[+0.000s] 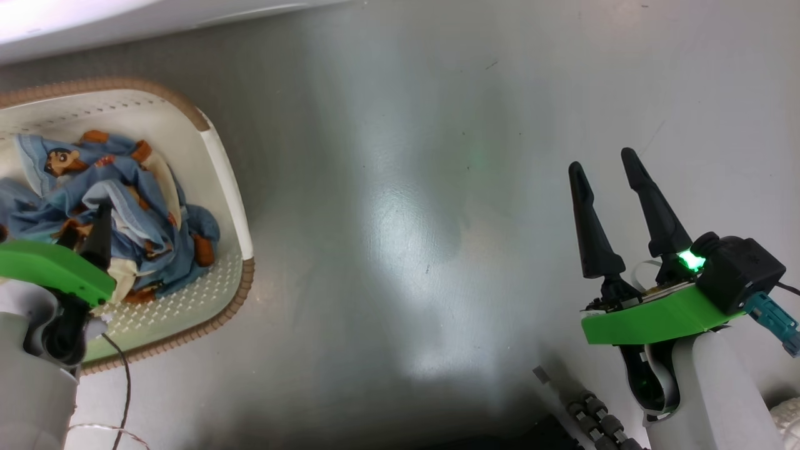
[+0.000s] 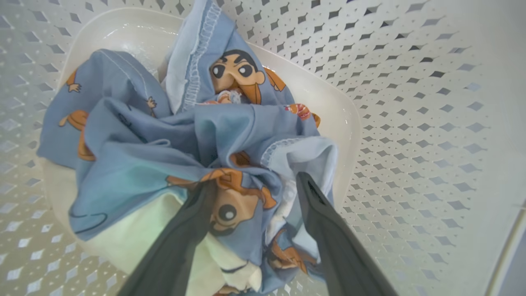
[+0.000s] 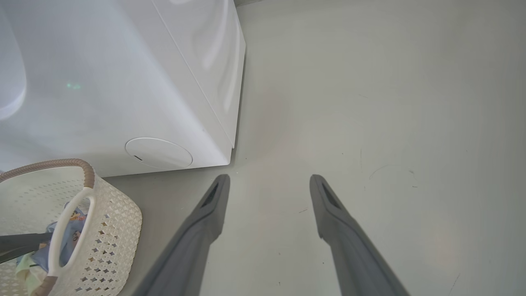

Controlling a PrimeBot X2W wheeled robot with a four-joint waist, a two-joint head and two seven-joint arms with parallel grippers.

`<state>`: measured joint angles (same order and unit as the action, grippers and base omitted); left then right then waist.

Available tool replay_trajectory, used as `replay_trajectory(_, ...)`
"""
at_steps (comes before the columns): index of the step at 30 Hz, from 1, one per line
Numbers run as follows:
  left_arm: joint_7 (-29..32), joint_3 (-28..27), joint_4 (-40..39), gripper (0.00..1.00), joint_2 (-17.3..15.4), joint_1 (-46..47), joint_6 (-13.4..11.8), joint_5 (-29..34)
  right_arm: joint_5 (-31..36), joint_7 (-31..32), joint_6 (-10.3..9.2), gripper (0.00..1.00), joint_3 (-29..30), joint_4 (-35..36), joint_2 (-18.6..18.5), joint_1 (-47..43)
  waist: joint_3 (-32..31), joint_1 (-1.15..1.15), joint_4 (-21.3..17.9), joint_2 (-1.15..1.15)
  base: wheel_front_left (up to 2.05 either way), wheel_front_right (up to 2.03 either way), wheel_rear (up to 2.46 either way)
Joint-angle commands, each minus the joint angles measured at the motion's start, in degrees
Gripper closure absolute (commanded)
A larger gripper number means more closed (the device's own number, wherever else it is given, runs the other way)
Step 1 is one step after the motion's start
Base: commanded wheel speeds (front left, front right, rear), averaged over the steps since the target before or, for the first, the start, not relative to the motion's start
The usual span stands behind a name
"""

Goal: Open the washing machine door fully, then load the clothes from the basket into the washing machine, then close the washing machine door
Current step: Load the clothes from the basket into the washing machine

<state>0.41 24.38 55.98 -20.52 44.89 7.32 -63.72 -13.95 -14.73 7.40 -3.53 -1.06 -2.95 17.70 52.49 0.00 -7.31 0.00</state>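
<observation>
L gripper (image 2: 254, 183) open in clothes (image 2: 135, 139), R gripper (image 1: 601, 161) open over glossy grey floor (image 1: 400, 219).

A: How does the left gripper (image 2: 255, 181), with its two long dark fingers, stand?
B: Spread wide, angled downward under its green wrist plate (image 1: 56, 269).
A: The right gripper (image 1: 601, 160)?
B: Equally wide apart, empty, raised on its pale forearm (image 1: 719, 387).

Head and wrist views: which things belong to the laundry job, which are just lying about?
For the job: cream perforated plastic basket; light blue cartoon-print fabric clothes; white box-shaped washing machine; left gripper.
Lying about: small grey square scrap; dark ribbed hose.
</observation>
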Motion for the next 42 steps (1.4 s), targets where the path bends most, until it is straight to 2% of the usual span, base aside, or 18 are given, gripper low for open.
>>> replay_trajectory(1, -0.41, -0.67, 0.20, 0.00, -2.93, -1.16, 0.16, -0.31, -0.39, -0.27, 0.09, 0.00, -1.56, 0.85, 0.07, -1.52, -0.01, 0.00, -0.05, 0.00, 0.00, 0.00, 0.00)
replay_trajectory(18, 0.71, 6.66, 5.19, 0.00, -5.91, 5.56, 0.16, 0.17, -0.78, -0.27, 0.09, 0.00, -1.74, 2.64, 0.07, -2.14, 3.85, 0.00, -2.18, 0.00, 0.00, 0.00, 0.00)
replay_trajectory(19, 0.96, 7.08, 5.44, 0.11, -5.87, 5.74, 0.16, 0.21, -0.83, -0.27, 0.09, 0.00, -1.75, 2.69, 0.07, -2.18, 3.99, 0.00, -2.26, 0.00, 0.00, 0.00, 0.00)
replay_trajectory(21, 0.82, 7.55, 5.82, 0.61, -5.83, 6.09, 0.16, 0.05, -0.90, -0.27, 0.09, 0.00, -1.80, 2.79, 0.07, -2.25, 4.25, 0.00, -2.47, 0.00, 0.00, 0.00, 0.00)
replay_trajectory(23, 0.47, 8.13, 5.90, 1.00, -5.79, 6.34, 0.16, 0.00, -0.95, -0.27, 0.09, 0.00, -1.78, 2.88, 0.07, -2.29, 4.40, 0.00, -2.56, 0.00, 0.00, 0.00, 0.00)
replay_trajectory(31, -3.88, 9.19, 4.42, 1.00, -5.73, 4.74, 0.16, -1.64, -1.53, -0.27, 0.09, 0.00, -1.80, 2.77, 0.07, -1.73, 2.43, 0.00, -2.73, 0.00, 0.00, 0.00, 0.00)
replay_trajectory(42, -13.90, 11.94, 1.02, 1.00, -7.86, -2.06, 0.16, -2.12, -2.53, -0.27, 0.09, 0.00, -2.39, 0.60, 0.07, -0.24, -6.52, 0.00, -2.44, 0.00, 0.00, 0.00, 0.00)
